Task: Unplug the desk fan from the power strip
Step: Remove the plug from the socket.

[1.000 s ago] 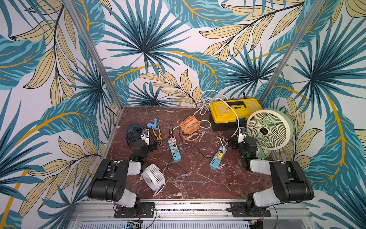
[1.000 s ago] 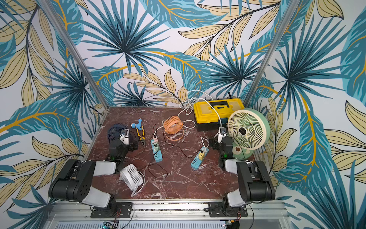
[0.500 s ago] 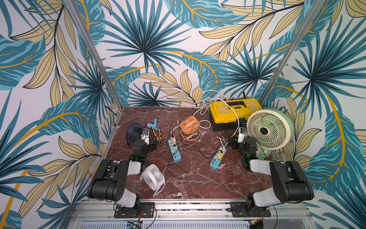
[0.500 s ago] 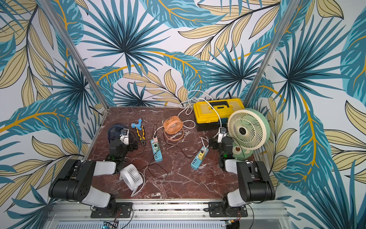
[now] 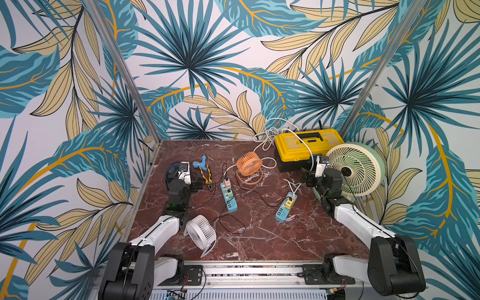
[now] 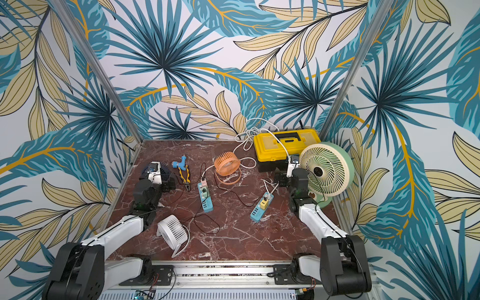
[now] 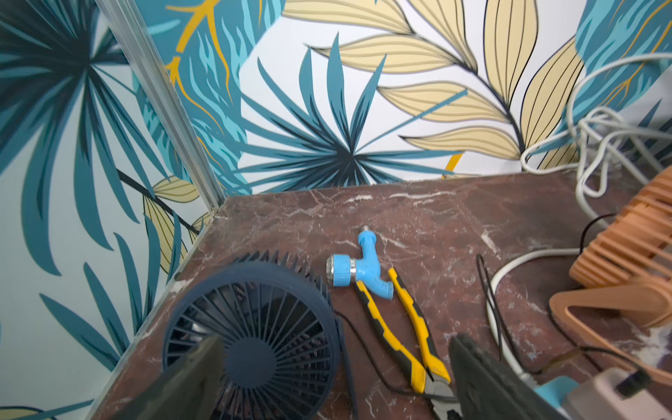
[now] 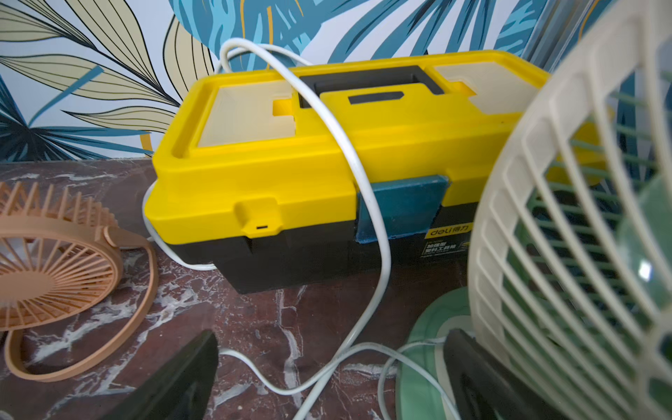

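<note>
- The red-brown marble-patterned tabletop [image 5: 259,241] looks hard and slick. A light strip would probably slide on it, so one claw should pin the strip while the other pulls.
- The big round desk fan [image 5: 353,168] stands upright at the far right on a flat green disc foot. It has a cream ribbed plastic grille in a pale green housing.
- The yellow-lidded black plastic toolbox [image 5: 306,148] sits at the far edge, just left of the fan. It is boxy, with smooth moulded panels.
- The right claw [image 8: 331,338] hangs low beside the fan's foot, jaws spread fully and holding nothing.
- The left claw [image 7: 334,340] is just as wide and empty. It sits at the far left over a small navy ribbed fan [image 7: 254,345] and yellow-handled pliers [image 7: 400,327].
- The teal plastic power strip [image 5: 281,217] is a slim bar lying slantwise, right of centre and to the near left of the right claw. A second teal strip [image 5: 230,204], left of centre, should not be mistaken for it.
- The white round cable [image 8: 378,232] is glossy and limp. It drapes over the toolbox lid and seems to link fan and strip, though I cannot trace it fully. Pulling on it would be poor practice.
- The small yellow plug [image 5: 288,205] is blocky and sits in the strip. The claw should grip its flat sides and draw it straight out of the socket.
</note>
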Action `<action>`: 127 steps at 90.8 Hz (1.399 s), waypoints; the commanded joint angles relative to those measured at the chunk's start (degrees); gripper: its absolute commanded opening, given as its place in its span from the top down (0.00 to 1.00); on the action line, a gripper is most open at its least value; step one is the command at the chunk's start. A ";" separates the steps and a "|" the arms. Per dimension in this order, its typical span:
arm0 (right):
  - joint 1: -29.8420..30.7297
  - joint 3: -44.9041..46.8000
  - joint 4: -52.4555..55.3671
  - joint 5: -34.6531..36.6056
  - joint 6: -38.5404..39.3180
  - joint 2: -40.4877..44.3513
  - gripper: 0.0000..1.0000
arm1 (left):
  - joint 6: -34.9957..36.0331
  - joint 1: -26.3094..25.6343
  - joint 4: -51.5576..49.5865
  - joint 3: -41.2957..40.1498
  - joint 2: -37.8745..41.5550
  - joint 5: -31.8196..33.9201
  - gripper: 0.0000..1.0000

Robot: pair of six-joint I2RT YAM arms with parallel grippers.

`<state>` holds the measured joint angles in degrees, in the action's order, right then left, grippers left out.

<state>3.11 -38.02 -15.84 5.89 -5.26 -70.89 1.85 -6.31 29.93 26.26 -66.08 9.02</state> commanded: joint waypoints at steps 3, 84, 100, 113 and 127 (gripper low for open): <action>1.99 -6.21 21.81 2.88 -8.82 1.93 0.00 | -3.90 -1.66 -10.86 6.17 3.33 -1.12 0.00; 30.95 -18.11 55.19 24.95 -59.92 -6.11 0.10 | -12.74 -12.77 -20.53 18.39 -1.96 -15.41 0.00; 31.64 -17.33 54.76 23.75 -61.61 -9.04 0.16 | -14.87 -13.71 -19.64 18.62 -4.08 -17.60 0.00; 33.22 -17.18 55.77 24.48 -63.80 -11.27 0.17 | -15.38 -16.04 -19.15 19.49 -6.75 -17.91 0.00; 34.47 -16.85 56.80 25.85 -64.83 -12.60 0.18 | -16.11 -18.35 -18.61 20.74 -9.94 -17.93 0.00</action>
<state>36.86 -56.12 38.81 29.39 -67.81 -82.65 -13.10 -23.24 10.07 44.66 -74.59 -7.99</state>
